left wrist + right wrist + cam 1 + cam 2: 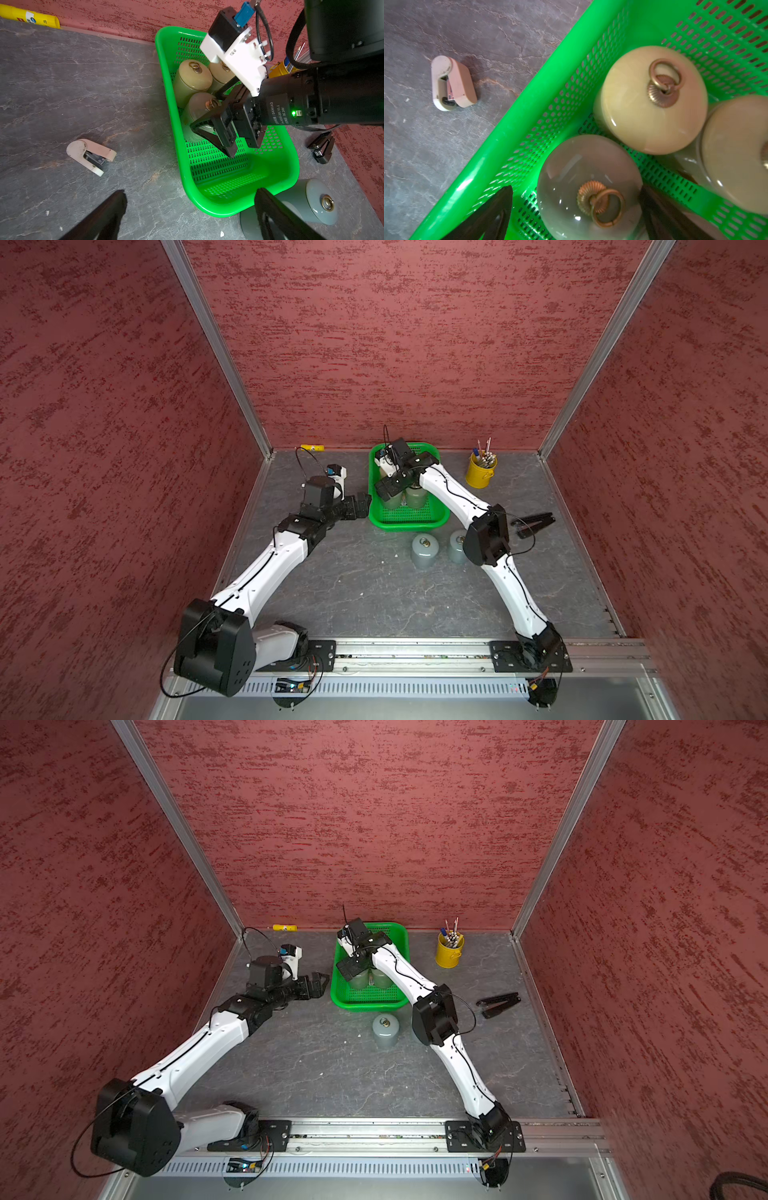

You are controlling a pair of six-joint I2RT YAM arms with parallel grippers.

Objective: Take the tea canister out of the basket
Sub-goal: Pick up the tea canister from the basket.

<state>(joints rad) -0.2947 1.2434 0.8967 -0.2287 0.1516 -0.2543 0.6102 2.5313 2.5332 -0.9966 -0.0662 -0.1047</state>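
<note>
Six tea canisters (pixel 424 549), one basket (pixel 407 526), one bucket (pixel 478 477)

White arm links (pixel 286 556), black joint housings (pixel 486 539), thin black cables (pixel 288 46), green status light (pixel 293 113), black fingers (pixel 108 218)

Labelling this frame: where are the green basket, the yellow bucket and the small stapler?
green basket (pixel 409 526), in a top view, on its near rim
yellow bucket (pixel 478 477), in a top view, on its side wall
small stapler (pixel 100 150), left wrist view, on its pink cover

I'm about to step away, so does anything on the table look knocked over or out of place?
The pink stapler lies on its side beside the basket, and a yellow glue stick lies against the back wall. The canisters stand upright; nothing spilled.
</note>
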